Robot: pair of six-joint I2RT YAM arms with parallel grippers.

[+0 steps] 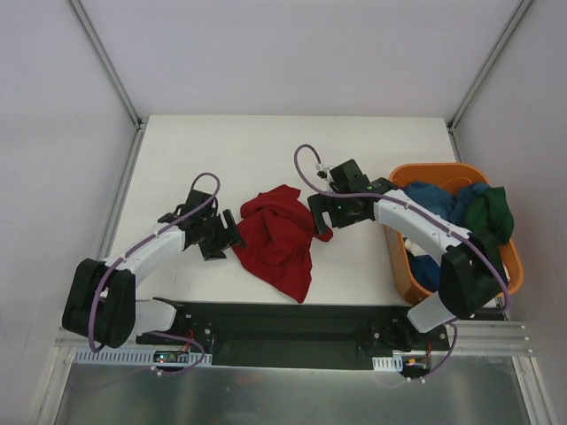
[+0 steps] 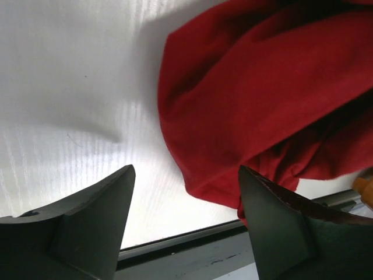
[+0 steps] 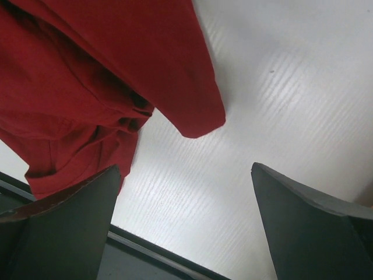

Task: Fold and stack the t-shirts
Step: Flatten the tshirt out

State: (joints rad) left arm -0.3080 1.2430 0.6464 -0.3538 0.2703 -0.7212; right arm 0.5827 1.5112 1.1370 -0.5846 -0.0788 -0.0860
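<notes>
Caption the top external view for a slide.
Left gripper and right gripper, both open, flank crumpled dark red cloth t-shirt on white table; orange plastic basket holds blue and green shirts.

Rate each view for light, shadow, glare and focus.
Top external: even soft light, sharp, only faint shadow beside the dark red t-shirt. Left wrist: table glares white, a grey shadow falls by the shirt, left hand is a dark silhouette. Right wrist: streaky sheen on the table, right hand dark, shirt folds deeply shaded.

Bright, even overhead light.
My wrist views wash the counter (image 2: 70,87) near-white (faint stripes show); the dark red t-shirt (image 2: 262,105) throws a soft shadow beside it.
</notes>
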